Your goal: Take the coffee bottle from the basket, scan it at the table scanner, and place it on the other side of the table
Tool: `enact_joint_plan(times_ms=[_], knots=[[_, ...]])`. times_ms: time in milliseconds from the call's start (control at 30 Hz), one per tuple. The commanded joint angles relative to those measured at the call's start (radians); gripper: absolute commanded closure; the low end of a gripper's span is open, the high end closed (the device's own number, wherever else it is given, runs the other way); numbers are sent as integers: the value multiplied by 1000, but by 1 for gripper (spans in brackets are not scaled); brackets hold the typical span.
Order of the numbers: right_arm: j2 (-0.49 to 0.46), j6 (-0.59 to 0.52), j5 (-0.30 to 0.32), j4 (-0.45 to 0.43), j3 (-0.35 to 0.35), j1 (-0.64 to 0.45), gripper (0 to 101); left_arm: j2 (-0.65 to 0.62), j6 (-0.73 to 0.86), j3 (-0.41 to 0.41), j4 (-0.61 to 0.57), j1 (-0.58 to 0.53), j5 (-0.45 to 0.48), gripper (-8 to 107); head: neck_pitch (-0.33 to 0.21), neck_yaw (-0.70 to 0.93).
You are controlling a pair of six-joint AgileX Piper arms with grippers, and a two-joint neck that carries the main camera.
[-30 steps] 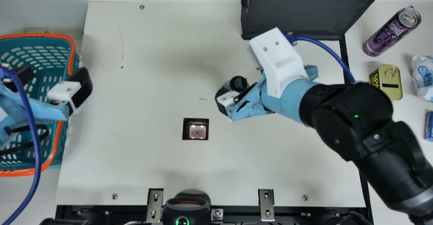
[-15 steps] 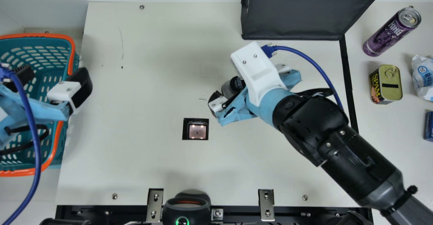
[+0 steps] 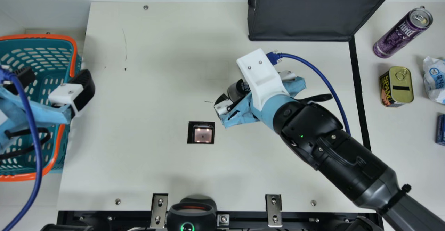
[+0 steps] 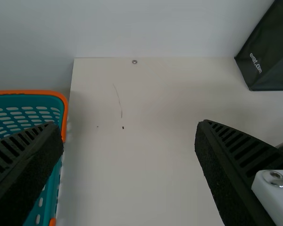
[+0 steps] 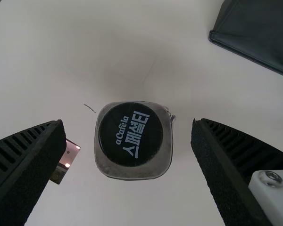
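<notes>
1 bottle (image 5: 132, 136) — right claw (image 3: 248, 85) loosely around

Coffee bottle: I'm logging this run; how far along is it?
Done: the coffee bottle is out of the basket, upright on the table near the scanner.
In hand: the right pincer is open around it, not gripping.
Left: apparently gripping and placing it across the table. Whether it's scanned, I can't tell.

The basket (image 3: 43, 62) is teal (rimmed in orange).
</notes>
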Motion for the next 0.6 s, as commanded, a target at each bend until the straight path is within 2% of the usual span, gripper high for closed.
enact_joint_plan(times_ms=[0, 67, 533, 567], knots=[[2, 6, -2, -4, -1, 1, 6, 0, 0, 0, 0, 0, 0, 9, -29, 2], [4, 12, -3, -7, -2, 1, 6, 0, 0, 0, 0, 0, 0, 9, -29, 2], [2, 44, 30, -20, -30, 9, 100, 0, 0, 0, 0, 0, 0, 9, -29, 2], [2, 46, 34, -21, -32, 9, 101, 0, 0, 0, 0, 0, 0, 9, -29, 2]])
